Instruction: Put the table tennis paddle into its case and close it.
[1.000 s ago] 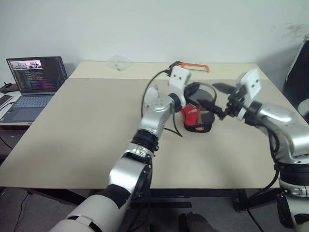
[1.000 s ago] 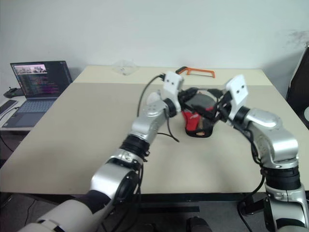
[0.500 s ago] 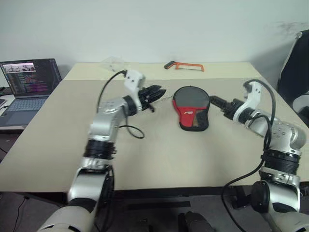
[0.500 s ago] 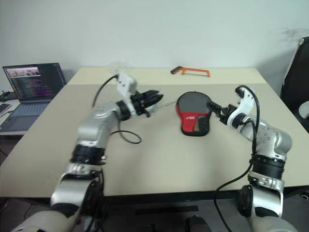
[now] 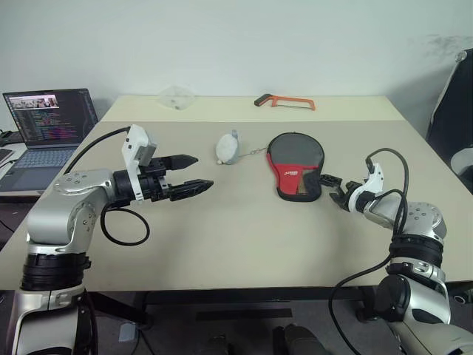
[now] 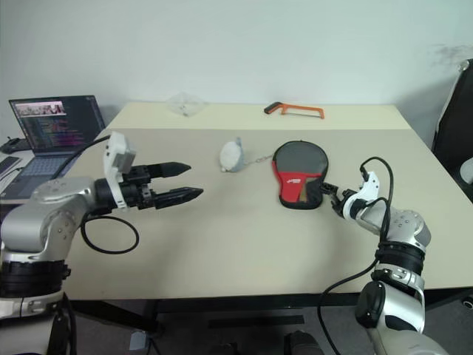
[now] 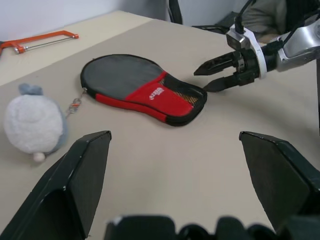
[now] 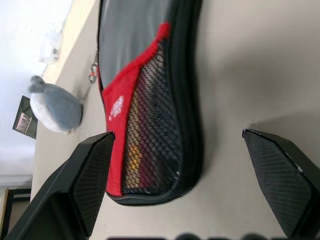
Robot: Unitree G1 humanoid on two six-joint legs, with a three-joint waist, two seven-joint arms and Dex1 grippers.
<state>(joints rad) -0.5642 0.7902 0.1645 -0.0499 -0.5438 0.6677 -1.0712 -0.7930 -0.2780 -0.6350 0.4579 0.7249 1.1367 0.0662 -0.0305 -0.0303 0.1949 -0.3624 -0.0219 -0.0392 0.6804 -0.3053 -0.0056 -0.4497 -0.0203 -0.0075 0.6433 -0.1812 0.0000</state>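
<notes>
The case [image 5: 295, 161] lies flat on the table, dark grey at the far end and red with mesh at the near end. Its grey-white plush charm [image 5: 228, 148] rests on the table to its left, joined by a short chain. The table tennis paddle is hidden. My right gripper [image 5: 332, 188] is open, low over the table, its tips just right of the case's narrow end [image 8: 150, 150]. My left gripper [image 5: 201, 171] is open and empty, well left of the case and charm [image 7: 34, 125], pointing toward them.
An orange hacksaw [image 5: 284, 100] and a clear plastic piece [image 5: 177, 96] lie at the table's far edge. A laptop [image 5: 52, 122] stands on a side desk to the left. A dark chair [image 5: 451, 111] is at the right.
My left gripper opened and swung away to the left from the case. The charm now lies on the table beside the case. My right gripper came down to the case's narrow end.
</notes>
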